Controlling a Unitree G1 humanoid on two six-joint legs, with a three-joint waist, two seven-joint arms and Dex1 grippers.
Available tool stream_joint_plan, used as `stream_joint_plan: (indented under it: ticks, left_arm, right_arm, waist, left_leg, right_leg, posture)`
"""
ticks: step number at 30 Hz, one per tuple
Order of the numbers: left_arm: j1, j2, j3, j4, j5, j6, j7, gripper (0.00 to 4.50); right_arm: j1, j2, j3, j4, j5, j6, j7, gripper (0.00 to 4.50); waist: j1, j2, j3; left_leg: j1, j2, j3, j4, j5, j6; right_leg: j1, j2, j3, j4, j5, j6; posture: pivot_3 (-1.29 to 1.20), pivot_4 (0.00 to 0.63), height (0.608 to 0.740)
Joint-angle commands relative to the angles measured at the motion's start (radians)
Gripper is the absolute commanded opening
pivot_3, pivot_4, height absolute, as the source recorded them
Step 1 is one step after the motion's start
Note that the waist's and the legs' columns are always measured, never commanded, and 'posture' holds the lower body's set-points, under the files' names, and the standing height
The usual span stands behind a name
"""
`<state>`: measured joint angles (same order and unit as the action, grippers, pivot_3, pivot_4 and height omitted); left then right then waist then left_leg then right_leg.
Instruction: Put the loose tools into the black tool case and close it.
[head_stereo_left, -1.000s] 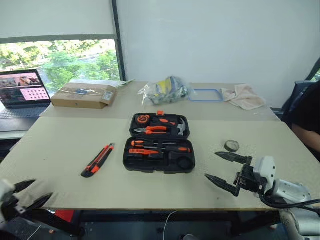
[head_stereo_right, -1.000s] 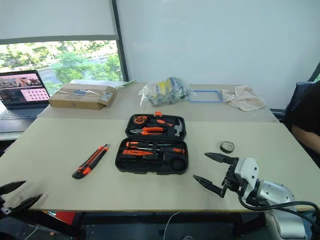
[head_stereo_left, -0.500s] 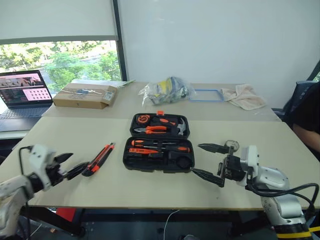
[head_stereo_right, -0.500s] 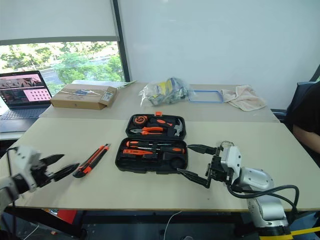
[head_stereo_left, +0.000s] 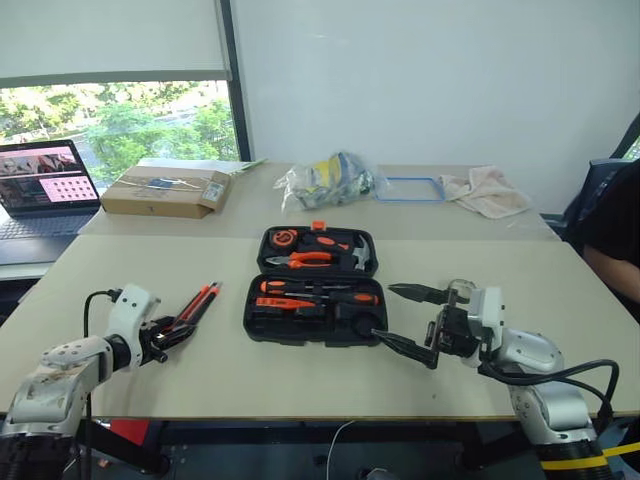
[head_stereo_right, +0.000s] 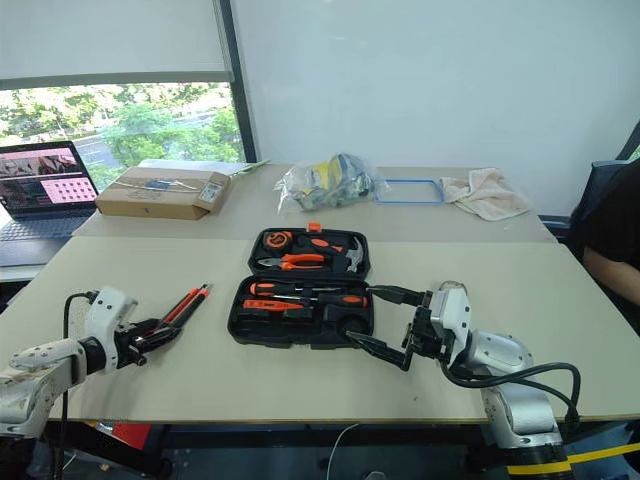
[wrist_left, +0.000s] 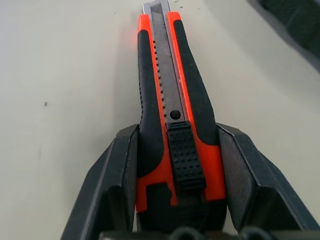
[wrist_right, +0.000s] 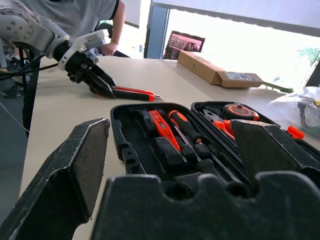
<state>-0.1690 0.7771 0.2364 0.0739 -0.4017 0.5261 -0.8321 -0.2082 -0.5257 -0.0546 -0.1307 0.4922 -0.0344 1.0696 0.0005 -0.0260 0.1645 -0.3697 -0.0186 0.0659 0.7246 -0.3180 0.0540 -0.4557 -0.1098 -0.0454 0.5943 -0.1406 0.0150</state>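
Orange-black ribbed utility knife (wrist_left: 175, 115) | left pincer (wrist_left: 176, 165) clamped on it | right pincer (head_stereo_left: 405, 318) apart

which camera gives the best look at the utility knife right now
The left wrist view: the utility knife lies along the middle of the picture, its slider and blade tip plain, between the left gripper fingers. The eye views show it small on the table left of the tool case; the right wrist view shows it side-on beyond the case.

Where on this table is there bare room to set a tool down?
Bare patches: between the utility knife and the black tool case; the near strip before the case; right of the right gripper. Crowded: the far edge, with cardboard box, plastic bag, cloth.
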Motion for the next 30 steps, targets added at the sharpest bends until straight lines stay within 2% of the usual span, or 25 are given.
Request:
stream_joint_plan:
  ticks: [1, 4, 6, 8, 13, 19, 30]
  left_arm:
    - [-0.084, 0.037, 0.039, -0.007, -0.06, -0.127, -0.157, 1.79]
    - [-0.238, 0.092, -0.08, -0.017, -0.07, -0.222, -0.438, 1.79]
    - [-0.323, 0.092, -0.185, 0.002, -0.018, -0.272, -0.538, 1.79]
    - [-0.392, 0.081, -0.284, 0.034, 0.055, -0.34, -0.606, 1.79]
    - [-0.555, -0.023, -0.472, 0.164, 0.215, -0.439, -0.64, 1.79]
    - [-0.634, -0.088, -0.549, 0.36, 0.342, -0.588, -0.618, 1.79]
    - [-0.68, -0.162, -0.573, 0.523, 0.4, -0.699, -0.632, 1.79]
  right_arm:
    - [0.009, -0.026, -0.044, -0.044, 0.017, -0.004, -0.005, 4.5]
    - [0.029, -0.055, -0.066, -0.056, 0.028, 0.004, -0.002, 4.5]
    - [0.037, -0.066, -0.072, -0.058, 0.03, 0.005, -0.001, 4.5]
    - [0.04, -0.069, -0.076, -0.062, 0.03, 0.005, -0.003, 4.5]
    - [0.057, -0.07, -0.077, -0.093, 0.026, 0.014, -0.023, 4.5]
    - [0.09, -0.069, -0.086, -0.134, 0.023, 0.024, -0.052, 4.5]
    - [0.111, -0.072, -0.088, -0.152, 0.021, 0.026, -0.076, 4.5]
  waist:
    - [0.004, 0.0, 0.0]
    - [0.015, -0.002, 0.001]
    - [0.016, 0.0, 0.0]
    - [0.014, 0.001, 0.0]
    - [0.006, 0.0, 0.0]
    - [0.001, 0.0, 0.0]
    - [0.011, 0.0, 0.0]
  left_leg:
    - [0.0, 0.0, 0.0, 0.0, 0.0, 0.0]
    - [-0.002, 0.0, -0.001, 0.001, 0.0, 0.0]
    - [-0.003, -0.001, -0.001, 0.002, 0.0, 0.0]
    - [-0.001, -0.002, 0.0, 0.002, -0.001, 0.001]
    - [0.0, -0.001, 0.002, 0.002, -0.001, 0.003]
    - [-0.001, 0.0, 0.002, 0.003, -0.005, 0.01]
    - [-0.002, -0.001, 0.003, 0.005, -0.007, 0.014]
  right_leg:
    - [0.0, 0.0, 0.0, 0.0, 0.0, 0.0]
    - [0.0, 0.0, -0.002, 0.0, 0.0, 0.0]
    - [0.0, -0.001, -0.002, 0.0, 0.0, 0.0]
    - [0.002, -0.001, -0.001, -0.001, 0.0, 0.0]
    - [0.003, 0.003, 0.001, -0.001, 0.0, 0.001]
    - [0.002, 0.005, 0.003, 0.0, 0.0, 0.001]
    - [0.002, 0.003, 0.003, -0.001, -0.001, 0.004]
  posture:
    - [0.0, 0.15, 0.74]
    - [0.0, 0.15, 0.74]
    - [0.0, 0.15, 0.74]
    - [0.0, 0.15, 0.74]
    - [0.0, 0.15, 0.74]
    - [0.0, 0.15, 0.74]
    - [0.0, 0.15, 0.74]
